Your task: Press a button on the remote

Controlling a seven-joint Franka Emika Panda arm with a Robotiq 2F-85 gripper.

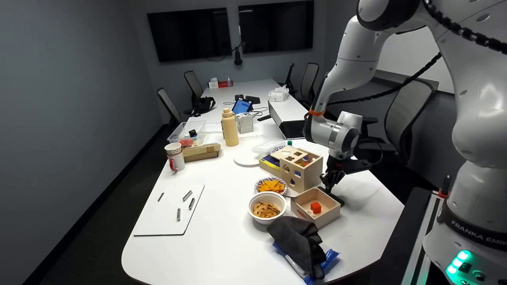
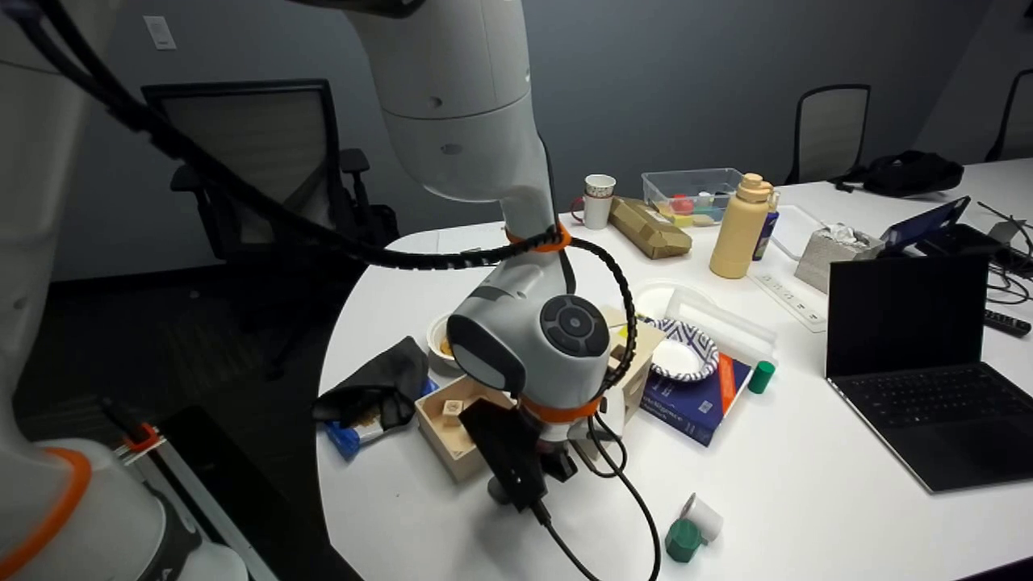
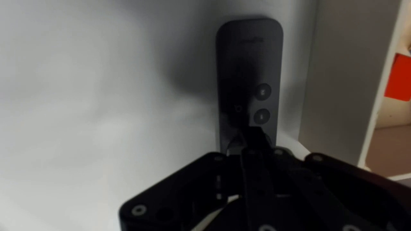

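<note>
Wrist view, jaws: pressed together, likely for prodding.
Remote (image 3: 258, 67): flat on worktop (image 3: 96, 96).
Buttons (image 3: 263, 92): upward, presumably for pressing.

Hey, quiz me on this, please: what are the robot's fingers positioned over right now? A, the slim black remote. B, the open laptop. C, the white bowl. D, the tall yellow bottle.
A: the wrist view shows the fingers over the remote, hiding part of it and leaving two round buttons in sight.
</note>
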